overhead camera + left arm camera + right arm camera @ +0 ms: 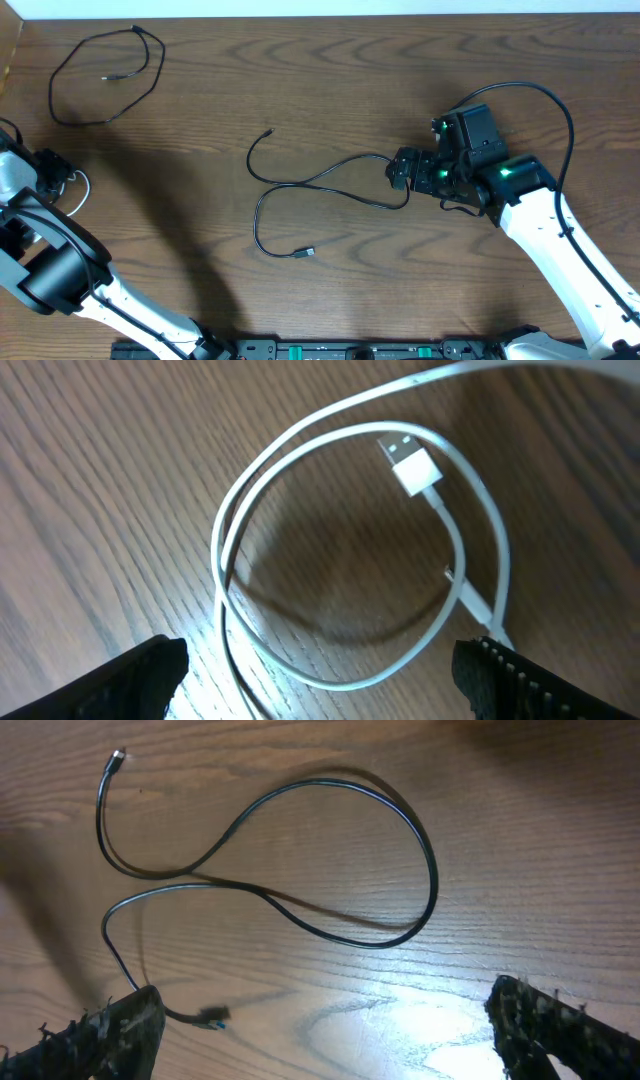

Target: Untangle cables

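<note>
Clearly the black cable [430, 880] lies looped on the bench [520, 800] just ahead of the right gripper [330, 1030], its jaws wide and empty, far nearer than the left gripper [320, 670], likewise wide.

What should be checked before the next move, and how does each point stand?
1. Left fingers open, holding nothing: ok.
2. Right fingers open, holding nothing: ok.
3. White cable apart from both black ones: ok, it lies alone at the left.
4. Far black cable apart from the others: ok.
5. Middle black cable free of crossings: not ok, it crosses itself once.
6. White cable laid out: not ok, it is coiled in a double loop.
</note>
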Robot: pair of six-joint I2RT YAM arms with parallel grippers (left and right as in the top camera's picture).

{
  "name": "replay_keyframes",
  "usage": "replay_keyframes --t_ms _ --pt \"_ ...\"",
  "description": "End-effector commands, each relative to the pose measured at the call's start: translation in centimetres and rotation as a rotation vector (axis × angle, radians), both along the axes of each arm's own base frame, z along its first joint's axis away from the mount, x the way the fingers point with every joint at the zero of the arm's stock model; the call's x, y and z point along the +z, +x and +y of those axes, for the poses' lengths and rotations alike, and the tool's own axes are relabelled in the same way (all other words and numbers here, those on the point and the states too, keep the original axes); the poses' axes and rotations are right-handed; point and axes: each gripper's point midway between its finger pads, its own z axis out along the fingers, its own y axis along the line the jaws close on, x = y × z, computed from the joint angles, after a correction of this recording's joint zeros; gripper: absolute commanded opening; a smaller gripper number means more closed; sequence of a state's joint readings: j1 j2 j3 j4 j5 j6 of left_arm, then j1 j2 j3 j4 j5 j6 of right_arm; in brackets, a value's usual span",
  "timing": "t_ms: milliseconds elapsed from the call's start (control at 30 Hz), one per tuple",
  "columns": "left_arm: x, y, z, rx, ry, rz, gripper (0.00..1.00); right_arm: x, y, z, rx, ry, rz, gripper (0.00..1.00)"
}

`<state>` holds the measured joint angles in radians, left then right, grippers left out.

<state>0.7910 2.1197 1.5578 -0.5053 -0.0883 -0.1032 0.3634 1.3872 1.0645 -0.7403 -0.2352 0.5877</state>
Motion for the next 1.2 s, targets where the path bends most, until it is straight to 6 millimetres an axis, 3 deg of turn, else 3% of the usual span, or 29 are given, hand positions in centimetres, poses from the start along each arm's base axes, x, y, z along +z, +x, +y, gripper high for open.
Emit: replay_keyframes --t_ms 0,200,233,300,467,700,967,1100,1167 --pt "1.5 0.1 0.1 -0.006 0.012 -0.027 0.90 -0.1 -0.1 0.0 0.004 -0.007 0.003 0.99" --pt "7.1 0.7 0.8 -0.006 0.110 -0.123 0.90 -0.2 -0.3 0.0 0.004 -0.009 0.010 0.99" --pt "9.4 0.8 0.9 -0.006 0.149 -0.160 0.91 -0.2 -0.3 0.0 0.004 -0.009 0.010 0.99" --pt "11.6 0.9 0.9 -0.007 0.183 -0.194 0.91 -0.2 -0.3 0.0 0.004 -0.009 0.010 0.99" --pt "14.4 0.6 0.6 -0.008 0.223 -0.235 0.91 -0.2 -0.3 0.0 0.004 -0.009 0.011 0.99" --pt "13.3 1.1 -0.3 -0.038 0.162 -0.242 0.91 -0.4 -0.5 -0.1 0.004 -0.014 0.022 0.99" --pt "9.0 0.9 -0.7 -0.039 0.073 -0.173 0.90 -0.5 -0.5 -0.1 0.004 -0.014 0.021 0.99" --pt "6.8 2.4 -2.1 -0.093 -0.035 -0.218 0.90 -0.4 -0.4 -0.1 0.004 -0.012 0.017 0.99" --pt "6.0 4.7 -4.4 -0.179 -0.166 -0.327 0.90 -0.4 -0.4 -0.1 0.004 -0.011 0.015 0.99"
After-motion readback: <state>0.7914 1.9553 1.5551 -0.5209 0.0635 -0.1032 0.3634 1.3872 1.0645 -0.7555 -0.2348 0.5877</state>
